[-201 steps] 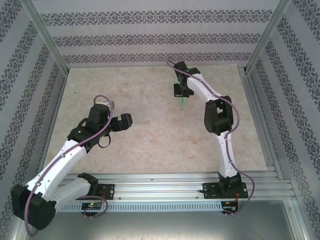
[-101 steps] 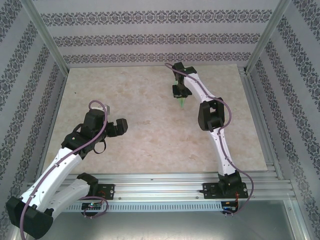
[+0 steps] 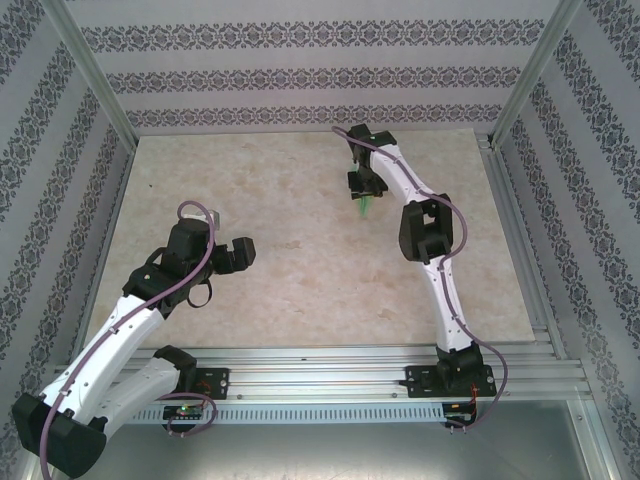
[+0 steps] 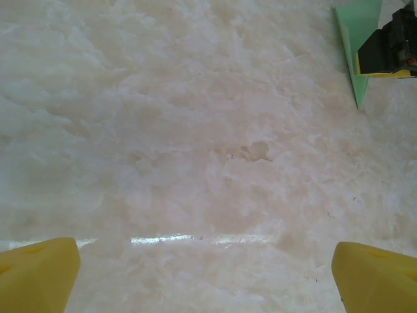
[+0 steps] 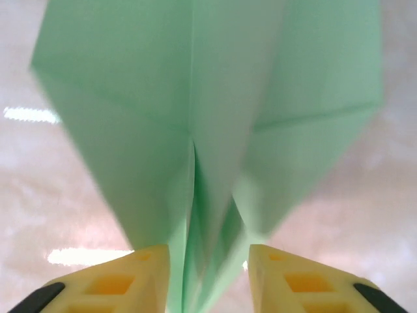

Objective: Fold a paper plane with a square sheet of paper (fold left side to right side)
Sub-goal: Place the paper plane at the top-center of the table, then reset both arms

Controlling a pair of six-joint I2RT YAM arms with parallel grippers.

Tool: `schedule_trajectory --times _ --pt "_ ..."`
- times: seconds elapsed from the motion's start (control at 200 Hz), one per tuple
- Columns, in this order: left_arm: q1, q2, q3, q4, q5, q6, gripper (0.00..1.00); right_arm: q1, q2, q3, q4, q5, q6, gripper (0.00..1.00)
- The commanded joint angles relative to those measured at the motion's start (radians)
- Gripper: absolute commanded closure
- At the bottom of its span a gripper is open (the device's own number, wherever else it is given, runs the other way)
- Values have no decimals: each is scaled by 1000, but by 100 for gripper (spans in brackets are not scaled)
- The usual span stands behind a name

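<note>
**Paper plane** (image 5: 195,98): plain light green, matte and unmarked, with creases showing as slightly darker green lines. In the left wrist view it appears as a green wedge (image 4: 357,39) at the upper right of the frame.

**Surface** (image 3: 300,230): pale beige with cloudy cream marbling and white glare streaks.

**Right hand** (image 5: 208,274): yellow fingers (image 5: 124,283), black at the lower corners of the frame.

**Left hand** (image 4: 205,274): yellow fingers (image 4: 39,274) at the lower corners.

**Left arm** (image 3: 130,320) and **right arm** (image 3: 445,290): white shells, black joints and a mauve cable (image 3: 190,204).

**Walls** (image 3: 300,40): white with horizontal bands of dark grey floral ornament.

**Rail** (image 3: 320,362), lower part of the top view: silver-grey.
</note>
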Motion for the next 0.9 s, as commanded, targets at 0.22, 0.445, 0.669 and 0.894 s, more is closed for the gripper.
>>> schedule_trajectory --times 0.22,0.445,0.669,0.894 --pt "7 -8 15 104 -208 -60 0 34 -620 -509 110 74 -1 47" --pt "29 -13 -20 202 -514 -8 0 2 -1056 -1013 357 125 -21 38" --pt "52 -16 -146 446 -745 98 0 -117 -1363 -1389 641 150 -44 23" --pt "105 23 -281 658 -769 259 0 -223 -1476 -1666 970 134 -83 2"
